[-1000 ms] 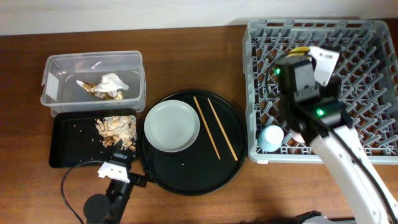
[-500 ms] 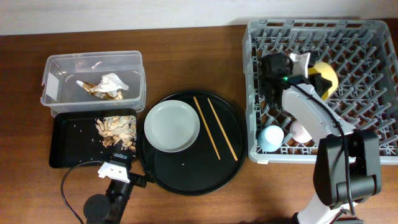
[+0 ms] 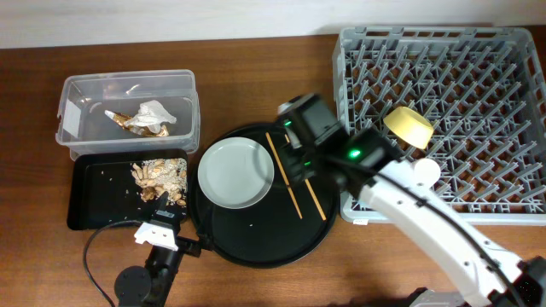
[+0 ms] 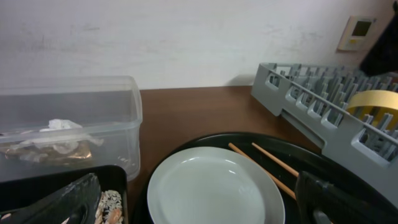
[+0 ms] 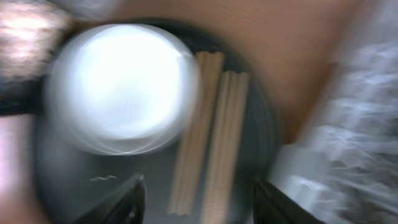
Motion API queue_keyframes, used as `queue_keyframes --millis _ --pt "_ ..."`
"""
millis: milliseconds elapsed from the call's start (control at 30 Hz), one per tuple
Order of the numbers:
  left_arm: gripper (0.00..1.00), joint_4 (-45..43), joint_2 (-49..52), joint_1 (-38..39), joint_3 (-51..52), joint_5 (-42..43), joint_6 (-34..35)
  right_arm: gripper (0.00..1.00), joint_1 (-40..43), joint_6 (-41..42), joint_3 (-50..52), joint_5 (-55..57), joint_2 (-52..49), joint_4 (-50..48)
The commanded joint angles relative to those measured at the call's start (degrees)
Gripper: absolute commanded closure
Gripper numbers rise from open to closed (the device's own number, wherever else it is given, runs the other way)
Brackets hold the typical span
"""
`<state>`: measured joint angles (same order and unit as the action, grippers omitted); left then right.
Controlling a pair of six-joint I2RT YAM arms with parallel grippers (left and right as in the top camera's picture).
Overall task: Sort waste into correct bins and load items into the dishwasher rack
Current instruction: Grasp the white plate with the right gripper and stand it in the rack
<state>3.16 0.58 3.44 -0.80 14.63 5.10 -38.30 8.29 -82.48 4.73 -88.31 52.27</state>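
Observation:
My right gripper (image 3: 292, 170) hangs open and empty over the two chopsticks (image 3: 294, 175) on the round black tray (image 3: 256, 239). In the blurred right wrist view the chopsticks (image 5: 214, 137) lie between its spread fingers (image 5: 118, 202), with the plate (image 5: 121, 87) to the left. The pale plate (image 3: 236, 172) lies on that tray. A yellow bowl (image 3: 408, 126) stands on edge in the grey rack (image 3: 478, 77). My left gripper (image 4: 196, 208) is open near the plate (image 4: 211, 193). The clear tub (image 3: 81, 94) holds tissue (image 3: 155, 111) and a gold wrapper. Crumbs (image 3: 160, 177) lie in the black tray (image 3: 98, 205). My right arm hides the cups.
The right arm (image 3: 426, 222) crosses the rack's front left corner and the table in front of it. The left arm's wrist (image 3: 159, 256) and its cable sit at the table's front edge, just below the black tray.
My right gripper left the yellow bowl in the rack, opened, and swung left to hover over the chopsticks. The left arm has not moved.

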Motion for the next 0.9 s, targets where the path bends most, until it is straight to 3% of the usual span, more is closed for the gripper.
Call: queue_keyframes --millis 0,133,267,333,433,533,667,767,867 --pt "0.01 0.07 -0.28 -0.24 0.31 0.63 -0.9 0.43 -5.86 21.59 1.97 -14.71 -6.73 -2.86" --pt "0.01 0.07 -0.28 -0.24 0.31 0.63 -0.9 0.41 -5.38 34.64 2.03 -11.78 -21.68 -5.18" --pt "0.01 0.07 -0.28 -0.24 0.31 0.63 -0.9 0.5 -4.42 36.17 2.03 -12.7 -28.35 -4.94" --pt "0.01 0.07 -0.28 -0.24 0.31 0.63 -0.9 0.64 -4.35 36.2 2.03 -12.2 -29.16 -5.42" --pt "0.01 0.07 -0.28 -0.24 0.31 0.63 -0.9 0.95 -4.39 36.17 2.49 -11.69 -29.16 -3.3" --pt "0.01 0.07 -0.28 -0.24 0.31 0.63 -0.9 0.96 -3.5 33.24 2.14 -9.27 -24.94 -1.01" --pt "0.01 0.07 -0.28 -0.24 0.31 0.63 -0.9 0.96 1.42 24.61 -1.01 -1.66 -7.78 1.05" --pt "0.01 0.07 -0.28 -0.24 0.31 0.63 -0.9 0.96 7.56 13.97 -1.22 17.46 6.12 2.05" --pt "0.01 0.07 -0.28 -0.24 0.31 0.63 -0.9 0.96 16.33 9.9 -1.22 50.14 11.69 2.99"
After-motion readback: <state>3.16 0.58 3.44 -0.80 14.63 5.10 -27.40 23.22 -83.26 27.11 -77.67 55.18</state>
